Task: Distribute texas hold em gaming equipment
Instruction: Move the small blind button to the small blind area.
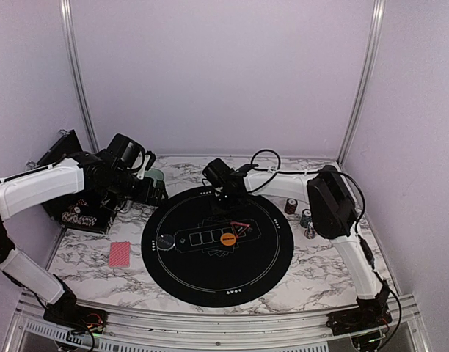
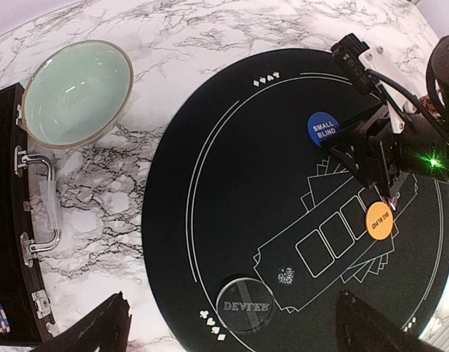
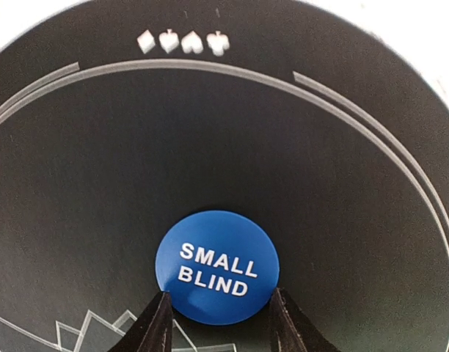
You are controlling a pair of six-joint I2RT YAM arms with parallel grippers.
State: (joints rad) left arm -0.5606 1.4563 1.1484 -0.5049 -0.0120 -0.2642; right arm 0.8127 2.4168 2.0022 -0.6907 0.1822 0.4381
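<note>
Near the mat's [image 3: 210, 147] far rim, just under the printed suit marks, the blue disc [image 3: 217, 268] lies flat, with the right fingers [image 3: 157, 326] touching its two sides. I cannot tell whether they pinch it. That spot looks like a player's seat, which suits a blind. The orange disc [image 2: 379, 221] sits on the centre card boxes, likely not yet dealt out. The left fingers [image 2: 111, 326] hang spread wide, empty.

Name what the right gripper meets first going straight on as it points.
The blue SMALL BLIND button on the black mat, framed by the fingertips of the right gripper; contact unclear.
</note>
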